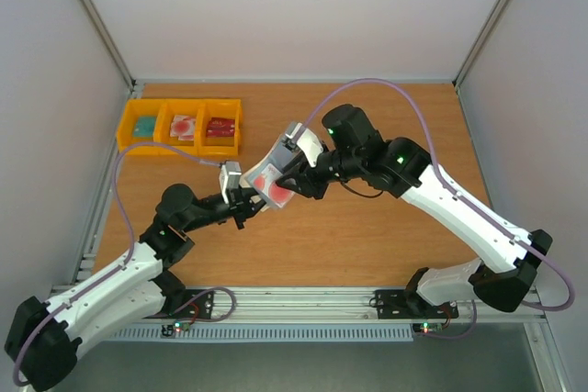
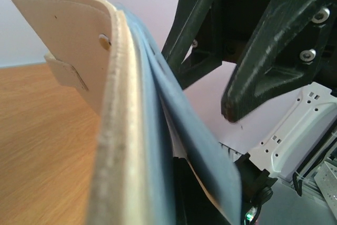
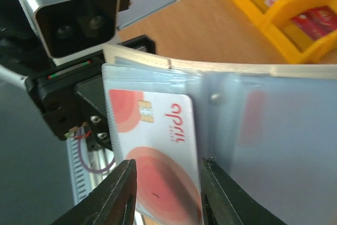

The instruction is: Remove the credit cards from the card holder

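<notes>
The card holder (image 1: 266, 174) is held open above the table, cream outside (image 2: 68, 40), pale blue-grey inside (image 3: 263, 130). My left gripper (image 1: 241, 201) is shut on its lower edge; in the left wrist view the holder shows edge-on, with one dark finger (image 2: 197, 188) behind a flap. A whitish-pink credit card with red round marks (image 3: 152, 146) sits in a clear pocket. My right gripper (image 3: 167, 196) is open, its fingers (image 3: 118, 196) standing either side of the card's lower end, apart from it. A second reddish card (image 3: 255, 114) shows faintly in another pocket.
Three joined yellow bins (image 1: 181, 126) stand at the table's back left with cards in them; they also show in the right wrist view (image 3: 284, 14). The left wrist camera (image 3: 73, 14) is close to the holder. Both arms meet at mid table.
</notes>
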Controlling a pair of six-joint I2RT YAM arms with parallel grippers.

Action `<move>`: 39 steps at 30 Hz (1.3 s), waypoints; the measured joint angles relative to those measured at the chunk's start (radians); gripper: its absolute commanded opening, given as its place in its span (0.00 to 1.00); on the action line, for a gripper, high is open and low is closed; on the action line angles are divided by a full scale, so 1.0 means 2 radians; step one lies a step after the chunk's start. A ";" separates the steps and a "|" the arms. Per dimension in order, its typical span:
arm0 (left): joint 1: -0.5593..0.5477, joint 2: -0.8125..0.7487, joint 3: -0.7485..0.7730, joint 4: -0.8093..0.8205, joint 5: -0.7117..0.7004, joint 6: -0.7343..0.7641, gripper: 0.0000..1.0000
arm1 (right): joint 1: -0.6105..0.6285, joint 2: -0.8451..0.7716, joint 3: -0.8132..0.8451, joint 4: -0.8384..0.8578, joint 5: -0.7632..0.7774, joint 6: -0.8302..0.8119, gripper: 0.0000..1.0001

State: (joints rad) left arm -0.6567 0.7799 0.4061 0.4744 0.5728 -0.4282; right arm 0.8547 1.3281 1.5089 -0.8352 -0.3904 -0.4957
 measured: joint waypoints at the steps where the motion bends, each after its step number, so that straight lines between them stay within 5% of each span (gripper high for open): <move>1: 0.000 -0.001 0.000 0.000 0.002 0.002 0.00 | -0.001 0.006 0.004 -0.004 -0.017 -0.005 0.35; 25: 0.000 -0.003 -0.002 0.009 0.045 0.039 0.00 | -0.021 0.022 -0.012 -0.002 -0.219 -0.026 0.29; 32: 0.000 -0.003 -0.002 0.009 0.045 0.042 0.00 | -0.021 0.020 -0.035 0.042 -0.212 0.004 0.02; 39: -0.002 -0.007 -0.006 0.007 0.045 0.043 0.00 | -0.038 -0.010 -0.062 0.046 -0.208 -0.002 0.01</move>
State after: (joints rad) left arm -0.6601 0.7658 0.3950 0.4889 0.6628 -0.3431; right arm 0.7784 1.3090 1.3857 -0.7429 -0.8062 -0.4995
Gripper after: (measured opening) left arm 0.049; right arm 0.028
